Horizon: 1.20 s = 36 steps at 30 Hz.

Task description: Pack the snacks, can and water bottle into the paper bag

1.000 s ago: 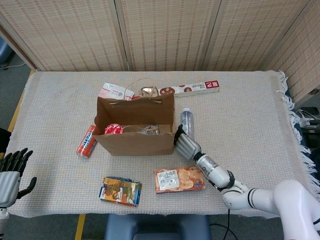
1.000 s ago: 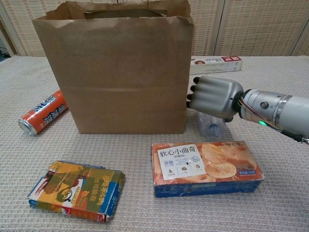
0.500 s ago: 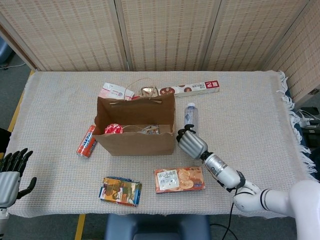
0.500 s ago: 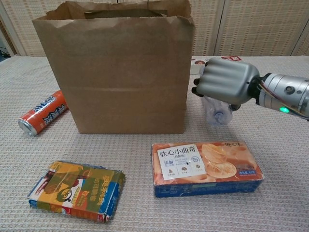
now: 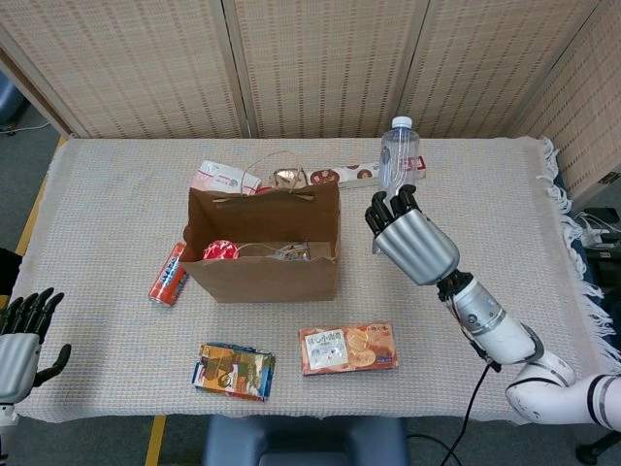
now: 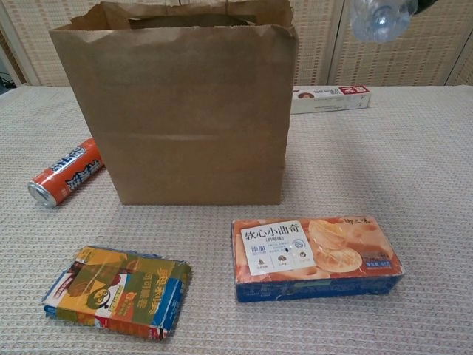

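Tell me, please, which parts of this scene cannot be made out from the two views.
- Water bottle: chest view, top edge cuts off all but its base; the right hand is out of that frame.
- Paper bag contents: chest view, hidden behind its front wall; head view shows only partial items, unidentifiable.
- Left hand: head view, cut by the left edge.

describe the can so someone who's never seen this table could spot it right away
Find the brown paper bag standing mid-table. On the cloth just beyond the bag's side toward the robot's left hand, a can lies tipped over. It is the only cylinder there, orange-red with white lettering, unlike the flat snack packs nearer the front edge.
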{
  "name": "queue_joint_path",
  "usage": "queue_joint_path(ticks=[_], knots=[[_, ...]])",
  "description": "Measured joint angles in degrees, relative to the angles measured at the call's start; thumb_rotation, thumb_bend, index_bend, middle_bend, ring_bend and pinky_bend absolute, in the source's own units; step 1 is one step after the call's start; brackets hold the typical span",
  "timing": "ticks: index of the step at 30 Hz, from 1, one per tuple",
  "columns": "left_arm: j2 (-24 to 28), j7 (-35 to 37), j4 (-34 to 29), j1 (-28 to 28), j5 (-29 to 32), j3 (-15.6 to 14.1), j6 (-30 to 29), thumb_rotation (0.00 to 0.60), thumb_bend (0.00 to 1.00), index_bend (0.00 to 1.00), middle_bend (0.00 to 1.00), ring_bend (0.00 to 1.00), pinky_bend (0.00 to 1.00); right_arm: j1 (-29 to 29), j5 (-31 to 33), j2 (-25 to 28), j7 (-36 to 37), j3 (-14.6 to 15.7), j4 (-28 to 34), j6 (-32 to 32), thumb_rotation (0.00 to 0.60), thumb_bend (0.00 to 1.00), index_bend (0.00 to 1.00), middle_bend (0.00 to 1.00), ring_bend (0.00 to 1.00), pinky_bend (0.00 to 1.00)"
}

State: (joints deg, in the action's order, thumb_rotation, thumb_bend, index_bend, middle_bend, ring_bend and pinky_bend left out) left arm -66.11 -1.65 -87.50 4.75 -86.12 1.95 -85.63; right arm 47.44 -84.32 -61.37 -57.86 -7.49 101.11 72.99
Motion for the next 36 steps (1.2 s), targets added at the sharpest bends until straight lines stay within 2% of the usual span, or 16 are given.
queue_joint_path(ticks=[6, 12, 15, 20, 24, 33, 36], knots=[[-0.1, 0.0, 0.1, -0.1, 0.0, 0.0, -0.1, 0.6, 0.39, 0.06, 0.0, 0.0, 0.0, 3.0, 3.8, 1.6, -7.9, -5.8, 4.8, -2.1, 0.6, 0.2, 0.6, 0.54, 0.53, 0.42], [0.0, 0.5, 0.1, 0.0, 0.0, 0.0, 0.0, 0.6, 0.39, 0.06, 0.0, 0.0, 0.0, 8.5, 9.7, -1.3, -20.7, -8.9, 5.9, -5.2, 0.6, 0.2, 0.59, 0.54, 0.53, 0.42], [0.1, 0.8, 0.2, 0.0, 0.0, 0.0, 0.2, 0.6, 0.39, 0.06, 0.0, 0.0, 0.0, 11.9, 12.1, -3.4, -28.4, -9.3, 5.8, -7.4, 0.6, 0.2, 0.59, 0.54, 0.53, 0.42], [0.2, 1.3, 0.3, 0.0, -0.2, -0.1, 0.2, 0.6, 0.39, 0.06, 0.0, 0.0, 0.0, 18.0, 16.2, -7.4, -40.7, -8.5, 5.0, -11.7, 0.6, 0.2, 0.59, 0.54, 0.53, 0.42], [0.3, 2.0, 0.3, 0.0, -0.3, -0.2, 0.2, 0.6, 0.39, 0.06, 0.0, 0.0, 0.0, 22.8, 21.3, -12.0, -48.9, -6.4, 3.8, -14.3, 0.6, 0.2, 0.59, 0.54, 0.53, 0.42], [0.5, 2.7, 0.5, -0.1, -0.4, -0.3, 0.2, 0.6, 0.39, 0.07, 0.0, 0.0, 0.0, 27.0, 29.0, -16.3, -56.1, -0.8, 1.7, -13.5, 0.6, 0.2, 0.57, 0.54, 0.53, 0.4], [0.5, 2.5, 0.4, -0.1, -0.4, -0.3, 0.2, 0.6, 0.39, 0.07, 0.0, 0.0, 0.0, 27.7, 29.7, -16.7, -56.4, 0.1, 1.7, -12.4, 0.6, 0.2, 0.51, 0.54, 0.49, 0.37]])
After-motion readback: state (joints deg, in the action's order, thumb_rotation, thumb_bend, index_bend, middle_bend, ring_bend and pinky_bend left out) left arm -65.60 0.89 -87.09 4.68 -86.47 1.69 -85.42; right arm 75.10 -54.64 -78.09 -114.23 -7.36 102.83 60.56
